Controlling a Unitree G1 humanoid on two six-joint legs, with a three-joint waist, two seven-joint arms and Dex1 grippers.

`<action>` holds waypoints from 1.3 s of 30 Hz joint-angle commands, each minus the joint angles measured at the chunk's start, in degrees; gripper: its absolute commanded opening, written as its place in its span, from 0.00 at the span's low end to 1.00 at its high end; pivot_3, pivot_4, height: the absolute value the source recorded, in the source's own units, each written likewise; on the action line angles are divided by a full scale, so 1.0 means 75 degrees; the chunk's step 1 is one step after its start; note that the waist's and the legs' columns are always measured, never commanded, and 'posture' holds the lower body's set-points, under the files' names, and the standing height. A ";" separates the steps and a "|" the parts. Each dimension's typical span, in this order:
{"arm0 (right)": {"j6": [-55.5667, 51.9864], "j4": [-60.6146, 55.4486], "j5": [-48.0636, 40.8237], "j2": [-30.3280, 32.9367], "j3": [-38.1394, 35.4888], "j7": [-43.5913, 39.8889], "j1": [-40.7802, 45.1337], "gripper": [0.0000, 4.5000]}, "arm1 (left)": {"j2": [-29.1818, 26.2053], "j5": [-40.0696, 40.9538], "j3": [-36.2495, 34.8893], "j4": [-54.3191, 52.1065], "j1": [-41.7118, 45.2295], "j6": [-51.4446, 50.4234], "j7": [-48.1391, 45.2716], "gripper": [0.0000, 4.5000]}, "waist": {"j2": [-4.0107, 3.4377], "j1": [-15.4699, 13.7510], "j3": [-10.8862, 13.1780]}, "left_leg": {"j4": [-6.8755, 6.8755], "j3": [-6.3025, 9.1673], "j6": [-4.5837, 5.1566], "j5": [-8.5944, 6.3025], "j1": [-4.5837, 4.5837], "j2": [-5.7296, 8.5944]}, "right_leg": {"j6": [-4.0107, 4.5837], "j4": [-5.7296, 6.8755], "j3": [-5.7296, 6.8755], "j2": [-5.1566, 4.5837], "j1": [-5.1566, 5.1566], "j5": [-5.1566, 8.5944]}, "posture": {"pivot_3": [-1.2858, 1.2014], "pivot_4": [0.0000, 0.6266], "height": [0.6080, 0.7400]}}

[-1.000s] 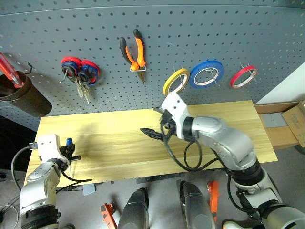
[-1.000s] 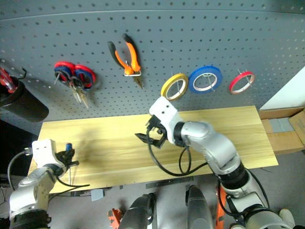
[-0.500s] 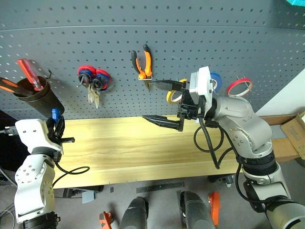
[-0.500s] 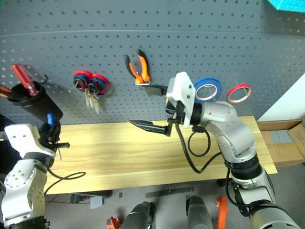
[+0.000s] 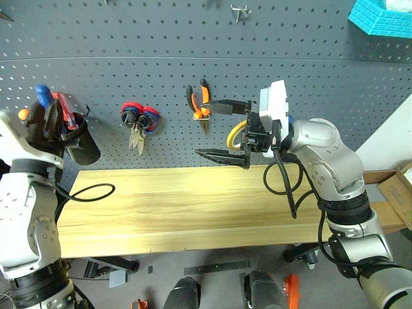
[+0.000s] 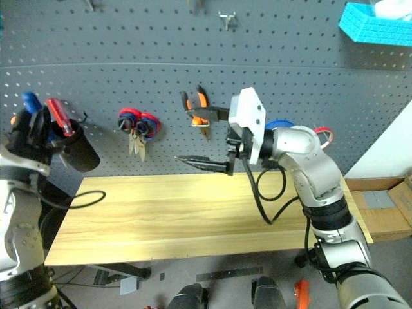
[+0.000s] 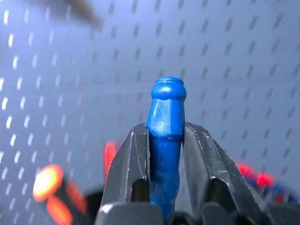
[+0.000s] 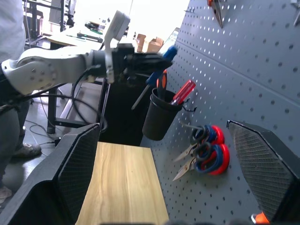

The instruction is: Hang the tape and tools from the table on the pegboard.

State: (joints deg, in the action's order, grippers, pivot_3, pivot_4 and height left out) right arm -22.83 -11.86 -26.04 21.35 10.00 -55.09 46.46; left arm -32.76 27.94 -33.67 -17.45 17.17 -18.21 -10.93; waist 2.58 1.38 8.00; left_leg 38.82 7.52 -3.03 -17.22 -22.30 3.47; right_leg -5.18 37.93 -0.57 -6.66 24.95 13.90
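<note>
My left gripper [image 5: 49,118] is shut on the blue-handled screwdriver [image 7: 165,123], held up in front of the pegboard [image 5: 161,58] at its far left. The shaft slants down beside the black cup [image 8: 158,118]; I cannot tell if it touches the cup. My right gripper [image 5: 223,129] is open and empty, pointing left over the table [image 5: 193,206], just below the orange-and-black pliers [image 5: 200,101] that hang on the pegboard. A sliver of the red tape [image 6: 324,132] hanging on the board shows behind my right arm.
A red-handled screwdriver [image 5: 65,110] stands in the cup. Red-and-blue scissors [image 5: 138,120] and a yellow tape roll [image 5: 234,136] hang on the board. A teal basket [image 5: 381,19] sits high at the right, cardboard boxes [image 5: 400,181] right of the table. A person [image 8: 10,70] stands far left.
My left arm has lifted the blue screwdriver from table height up to the cup. My right gripper rose a little and turned to point left. The camera tilted upward.
</note>
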 commanded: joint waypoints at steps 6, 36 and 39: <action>0.0040 -0.0252 -0.0045 -0.0126 -0.0221 0.0325 0.0162 1.00 | -0.0983 0.0011 -0.0282 0.1622 0.1877 0.0710 -0.0368 0.15 | -0.0002 0.0034 -0.0006 | -0.0007 0.0000 -0.0011 0.0006 0.0076 -0.0010 | 0.0010 0.0000 -0.0007 0.0016 -0.0067 -0.0007 | 0.54 0.10 1.00; -0.0051 -0.0390 0.0142 -0.0479 0.0139 0.0746 0.0095 1.00 | -0.0274 -0.1472 0.0667 0.5988 0.2936 0.4156 -0.0332 0.15 | -0.0002 0.0091 -0.0006 | 0.0004 0.0015 -0.0011 0.0006 0.0086 -0.0011 | 0.0010 0.0004 -0.0006 0.0019 -0.0077 -0.0008 | 0.52 0.15 1.00; -0.0078 -0.0398 0.0143 -0.0458 0.0125 0.0761 0.0093 1.00 | -0.0222 -0.1499 0.0648 0.6104 0.2810 0.4274 -0.0176 0.15 | -0.0002 0.0111 -0.0006 | 0.0003 0.0016 -0.0011 0.0006 0.0086 -0.0011 | 0.0010 0.0006 -0.0007 0.0019 -0.0076 -0.0008 | 0.52 0.15 1.00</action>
State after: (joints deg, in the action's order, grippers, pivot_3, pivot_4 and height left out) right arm -23.38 -12.95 -24.74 17.74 11.97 -49.70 46.42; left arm -33.97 17.03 -28.41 29.28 37.81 11.97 -12.96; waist 2.56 2.21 7.95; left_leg 38.85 7.64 -3.12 -17.18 -21.65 3.38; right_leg -5.11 37.97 -0.63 -6.52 24.38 13.84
